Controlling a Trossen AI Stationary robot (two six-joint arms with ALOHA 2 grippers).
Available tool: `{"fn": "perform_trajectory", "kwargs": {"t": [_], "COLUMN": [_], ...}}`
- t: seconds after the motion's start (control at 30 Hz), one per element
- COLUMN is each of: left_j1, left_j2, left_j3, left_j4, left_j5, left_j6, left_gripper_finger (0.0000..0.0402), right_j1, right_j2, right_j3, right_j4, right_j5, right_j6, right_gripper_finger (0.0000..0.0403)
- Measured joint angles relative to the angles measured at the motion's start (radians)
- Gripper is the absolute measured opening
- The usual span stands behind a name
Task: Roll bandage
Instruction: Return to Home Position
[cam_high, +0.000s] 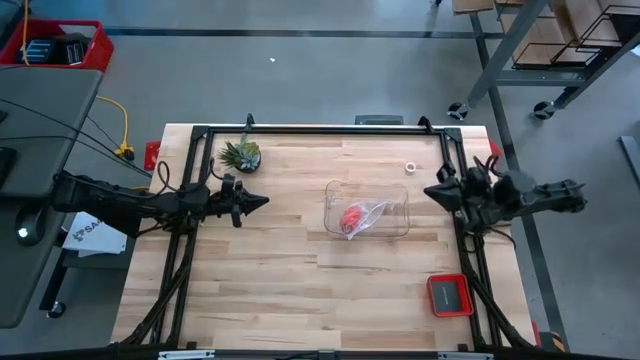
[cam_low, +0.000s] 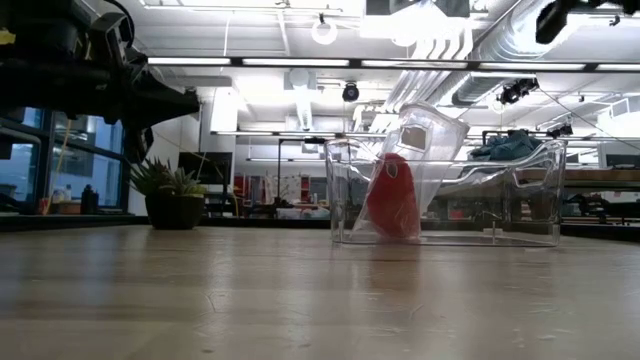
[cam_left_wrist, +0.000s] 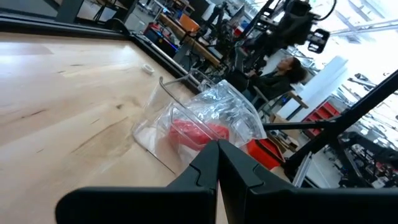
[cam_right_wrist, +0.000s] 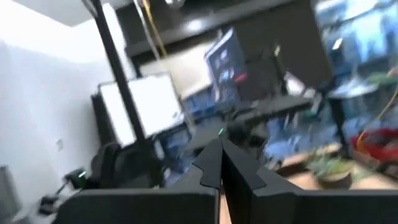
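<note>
Right of centre in the high view: a clear hard-plastic bin (cam_high: 398, 188), rectangular with rounded corners, on the pale wood-plank surface (cam_high: 300, 290). Inside it, a crinkled see-through zip bag (cam_high: 375, 210), and inside the bag the bandage (cam_high: 351, 218), a bright red soft roll toward the bin's left end. In the low view, right of centre, the red lump propped upright among the bag's glossy folds, bag top poking above the bin's rim. Left claw (cam_high: 262, 201) at centre left of the high view, raised off the surface, well apart from the bin and pointing toward it; two dark angular fingers (cam_left_wrist: 202, 168) pressed together to a single point in the left wrist view, nothing between them. Right claw (cam_high: 432, 192) at centre right, near the bin's right end without touching it, likewise tapered; in the right wrist view its dark tips meeting, closed on nothing, aimed at the room. Upper left of the surface: a small spiky green plant (cam_high: 241, 155) in a dark round pot. Above the bin, toward the upper right: a tiny pale ring (cam_high: 410, 167). Lower right corner of the surface: a small square red tray (cam_high: 450, 295) with a dark inside. Black metal rails (cam_high: 300, 131) along the surface's edges.
</note>
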Motion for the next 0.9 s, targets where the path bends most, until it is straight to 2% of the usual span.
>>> {"fn": "perform_trajectory", "kwargs": {"t": [0.1,0.23,0.57,0.7,0.83,0.9], "left_j1": [0.000,0.000,0.000,0.000,0.000,0.000], "left_j2": [0.000,0.000,0.000,0.000,0.000,0.000], "left_j3": [0.000,0.000,0.000,0.000,0.000,0.000], "left_j4": [0.000,0.000,-0.002,-0.003,-0.003,-0.004], "left_j5": [0.000,0.000,0.000,-0.001,-0.001,-0.001], "left_j6": [0.000,0.000,0.000,0.000,0.000,0.000], "left_gripper_finger": [0.0000,0.0000,0.0000,0.0000,0.0000,0.0000], "right_j1": [-0.017,-0.025,-0.083,-0.129,-0.190,-0.221], "right_j2": [-0.067,-0.116,-0.127,-0.127,-0.127,-0.127], "right_j3": [-0.085,-0.163,-0.336,-0.371,-0.371,-0.371], "right_j4": [0.066,0.063,0.096,0.119,0.029,-0.022], "right_j5": [0.010,0.007,0.027,-0.061,-0.220,-0.262], "right_j6": [-0.048,-0.061,-0.076,-0.077,-0.087,-0.099], "right_gripper_finger": [0.0000,0.0000,0.0000,0.0000,0.0000,0.0000]}}
